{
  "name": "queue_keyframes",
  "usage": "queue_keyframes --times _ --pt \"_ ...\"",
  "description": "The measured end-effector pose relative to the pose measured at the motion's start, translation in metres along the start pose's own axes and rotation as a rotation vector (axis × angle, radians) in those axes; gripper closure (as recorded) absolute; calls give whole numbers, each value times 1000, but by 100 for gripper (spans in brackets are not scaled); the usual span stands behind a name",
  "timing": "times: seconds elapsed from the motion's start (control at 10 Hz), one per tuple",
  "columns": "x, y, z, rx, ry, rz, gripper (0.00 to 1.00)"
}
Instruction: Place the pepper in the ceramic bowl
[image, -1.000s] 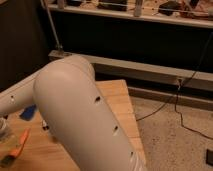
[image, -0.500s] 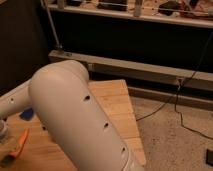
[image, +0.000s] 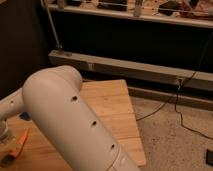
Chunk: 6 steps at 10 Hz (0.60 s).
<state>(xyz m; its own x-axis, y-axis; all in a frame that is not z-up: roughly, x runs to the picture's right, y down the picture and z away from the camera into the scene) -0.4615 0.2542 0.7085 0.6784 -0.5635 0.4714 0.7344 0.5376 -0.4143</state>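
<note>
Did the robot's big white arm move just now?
Yes. The arm slid left, uncovering more of the wooden table; the gripper sits at the left edge, beside the pepper.

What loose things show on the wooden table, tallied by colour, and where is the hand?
Orange: 1, the pepper
Blue: 1, a small item mostly behind the arm
Total: 2
Hand: out of view past the left edge
</note>
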Motion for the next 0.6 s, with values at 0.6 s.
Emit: queue_keyframes --times 0.6 --pt "-7 -1 29 -24 22 -34 35"
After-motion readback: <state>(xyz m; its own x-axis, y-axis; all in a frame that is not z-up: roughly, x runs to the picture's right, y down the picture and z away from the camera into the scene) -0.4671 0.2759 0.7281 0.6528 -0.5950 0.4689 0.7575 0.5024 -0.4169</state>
